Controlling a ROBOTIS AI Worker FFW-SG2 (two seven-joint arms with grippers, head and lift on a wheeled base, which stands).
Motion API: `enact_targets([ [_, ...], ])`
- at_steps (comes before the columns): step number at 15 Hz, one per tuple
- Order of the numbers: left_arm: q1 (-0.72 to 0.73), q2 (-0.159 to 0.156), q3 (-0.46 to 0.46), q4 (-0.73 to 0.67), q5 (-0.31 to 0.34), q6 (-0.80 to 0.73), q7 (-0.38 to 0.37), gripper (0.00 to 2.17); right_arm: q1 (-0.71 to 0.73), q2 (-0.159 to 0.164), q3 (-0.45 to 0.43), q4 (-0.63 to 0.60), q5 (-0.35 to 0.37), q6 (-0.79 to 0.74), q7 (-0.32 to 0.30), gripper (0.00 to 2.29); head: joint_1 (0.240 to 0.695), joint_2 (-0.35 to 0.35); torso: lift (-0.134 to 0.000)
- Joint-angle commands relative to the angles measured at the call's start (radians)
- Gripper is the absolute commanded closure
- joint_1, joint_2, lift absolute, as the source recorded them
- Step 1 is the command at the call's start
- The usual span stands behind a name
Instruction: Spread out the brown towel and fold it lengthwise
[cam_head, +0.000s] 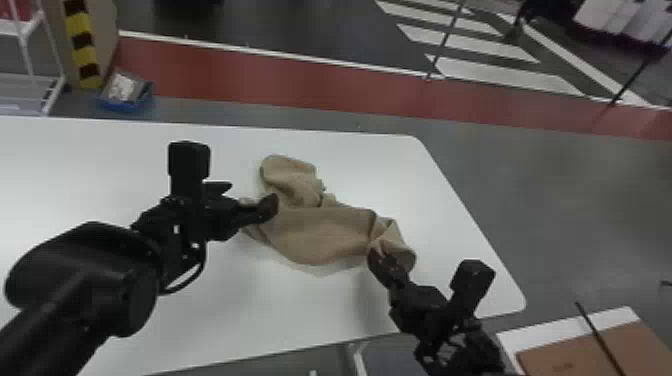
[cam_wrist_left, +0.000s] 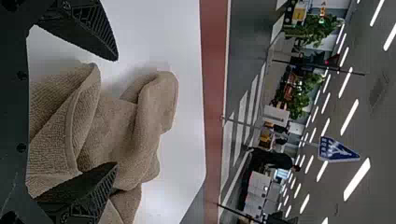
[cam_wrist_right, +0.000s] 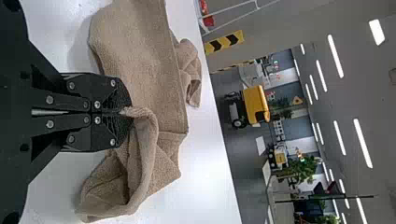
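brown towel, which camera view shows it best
The head view, since it takes in the brown towel's overall crumpled spread on the table. The left wrist view shows close-up folds by the left gripper's open fingers; the right wrist view, a bit pinched in the right gripper.

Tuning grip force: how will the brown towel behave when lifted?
Probably floppy: the brown towel lies in loose folds. Likely light, being a single cloth. Probably not slippery, given its rough, looped weave, pinched in the right tool.
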Motion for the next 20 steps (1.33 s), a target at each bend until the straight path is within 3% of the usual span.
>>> enact_targets([
  [1,-0.033,-0.018,-0.007,0.048,-0.02,-0.006,-0.001,0.09,0.005,-0.001,0.007,-0.002,0.002,-0.013,0.001,1.66,0.695,-0.348,-0.12],
  [5,-0.091,-0.041,-0.028,0.123,-0.055,0.001,0.007,0.14,0.016,-0.003,0.016,-0.003,0.011,-0.028,0.002,1.66,0.695,-0.345,-0.12],
  [9,-0.105,-0.041,-0.031,0.128,-0.072,0.105,-0.004,0.21,0.016,-0.006,0.021,0.003,0.013,-0.041,0.008,1.66,0.695,-0.34,-0.12],
  [19,-0.111,-0.041,-0.037,0.129,-0.105,0.191,-0.025,0.22,0.01,-0.006,0.034,0.006,0.016,-0.044,0.01,1.66,0.695,-0.335,-0.12],
  [20,-0.111,-0.041,-0.037,0.129,-0.105,0.191,-0.027,0.3,0.01,-0.006,0.034,0.006,0.016,-0.047,0.01,1.66,0.695,-0.334,-0.12],
])
